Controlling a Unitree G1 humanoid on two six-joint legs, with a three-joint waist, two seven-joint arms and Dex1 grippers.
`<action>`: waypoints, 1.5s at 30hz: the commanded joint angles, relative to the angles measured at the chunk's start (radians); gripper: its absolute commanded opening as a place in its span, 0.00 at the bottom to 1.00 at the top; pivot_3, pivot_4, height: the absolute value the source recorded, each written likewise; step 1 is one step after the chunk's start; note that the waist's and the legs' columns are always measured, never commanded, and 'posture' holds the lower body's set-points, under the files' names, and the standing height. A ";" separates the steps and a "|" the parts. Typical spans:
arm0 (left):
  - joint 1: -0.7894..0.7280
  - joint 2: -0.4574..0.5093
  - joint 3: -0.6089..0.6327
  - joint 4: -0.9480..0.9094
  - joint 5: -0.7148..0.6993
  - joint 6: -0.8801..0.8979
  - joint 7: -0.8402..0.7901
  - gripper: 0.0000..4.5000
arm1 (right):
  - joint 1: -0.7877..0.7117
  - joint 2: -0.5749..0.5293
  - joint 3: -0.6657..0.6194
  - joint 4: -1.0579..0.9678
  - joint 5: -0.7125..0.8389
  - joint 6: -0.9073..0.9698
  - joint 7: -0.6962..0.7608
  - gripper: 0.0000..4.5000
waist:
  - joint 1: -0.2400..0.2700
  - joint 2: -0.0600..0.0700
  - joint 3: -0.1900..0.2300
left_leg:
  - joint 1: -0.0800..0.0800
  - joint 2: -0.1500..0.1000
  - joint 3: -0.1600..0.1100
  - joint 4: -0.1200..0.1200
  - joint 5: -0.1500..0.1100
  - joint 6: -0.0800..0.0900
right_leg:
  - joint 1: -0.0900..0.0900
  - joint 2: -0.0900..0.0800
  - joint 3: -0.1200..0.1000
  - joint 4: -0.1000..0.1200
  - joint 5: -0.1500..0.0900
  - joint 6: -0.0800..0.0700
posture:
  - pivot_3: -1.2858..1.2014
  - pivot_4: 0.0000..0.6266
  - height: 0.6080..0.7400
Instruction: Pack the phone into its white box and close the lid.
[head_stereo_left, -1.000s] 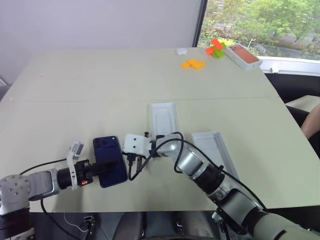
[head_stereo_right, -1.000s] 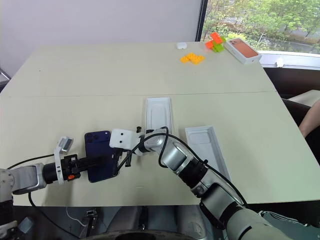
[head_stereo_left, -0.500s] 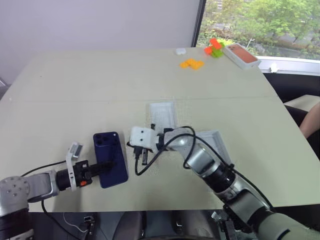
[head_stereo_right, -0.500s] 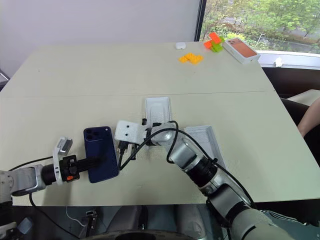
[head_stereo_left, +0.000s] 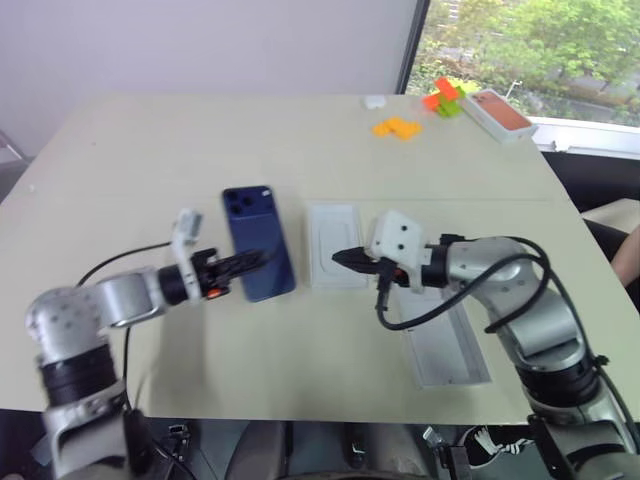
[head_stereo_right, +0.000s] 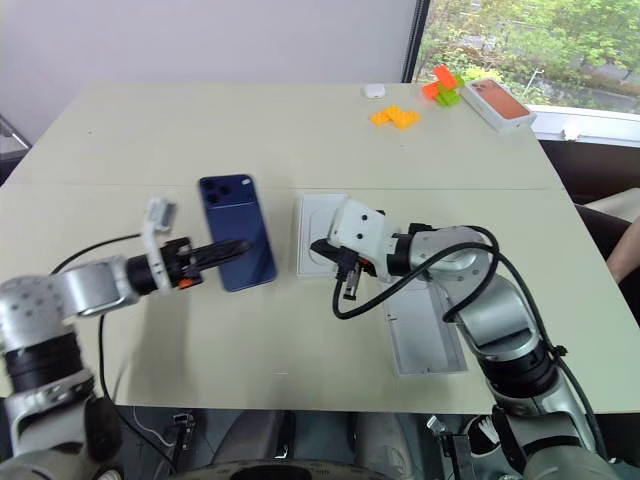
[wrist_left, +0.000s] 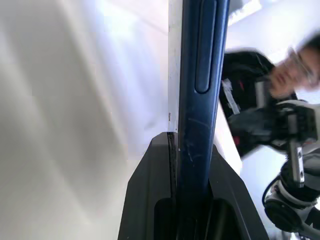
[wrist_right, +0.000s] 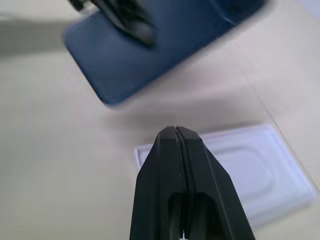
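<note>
Head views: the left tool (head_stereo_left: 250, 264) is pinching the phone (head_stereo_left: 257, 241) above the surface (head_stereo_left: 150, 150); a white box tray is lying under the right tool (head_stereo_left: 345, 258).

Left wrist view: keep the phone (wrist_left: 200, 100) gripped edgewise.

Right wrist view: the right tool (wrist_right: 176, 137), pressed together, is hovering; ideally clear it first.

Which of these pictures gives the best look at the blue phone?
The right eye view: the phone shows whole, camera lenses included, gripped by its long left side by the left claw. The left eye view shows much the same. The left wrist view sees just its thin edge, the right wrist view part of its back.
</note>
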 joint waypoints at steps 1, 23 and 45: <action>-0.140 -0.067 -0.044 0.130 0.016 -0.001 0.066 0.00 | 0.020 -0.040 -0.047 -0.030 0.028 -0.012 -0.017 0.00 | -0.005 -0.001 0.001 | 0.000 0.000 0.000 0.000 0.000 0.000 | 0.000 0.000 0.000 0.000 0.000 0.000 | 0.52 0.24 1.00; -0.463 -0.144 -0.007 0.575 0.318 0.078 0.091 0.00 | 0.105 -0.111 -0.055 -0.084 0.052 -0.029 -0.134 0.00 | -0.019 -0.003 0.003 | -0.002 0.002 0.002 -0.001 0.003 -0.005 | -0.004 0.003 0.001 0.001 0.000 0.000 | 0.52 0.24 1.00; -0.472 -0.191 0.036 0.620 0.482 0.089 0.053 0.00 | 0.133 -0.143 -0.026 -0.072 0.045 -0.005 -0.163 0.00 | -0.019 -0.003 0.003 | -0.003 0.002 0.002 0.000 0.003 -0.006 | -0.005 0.003 0.001 0.003 0.000 0.000 | 0.52 0.24 1.00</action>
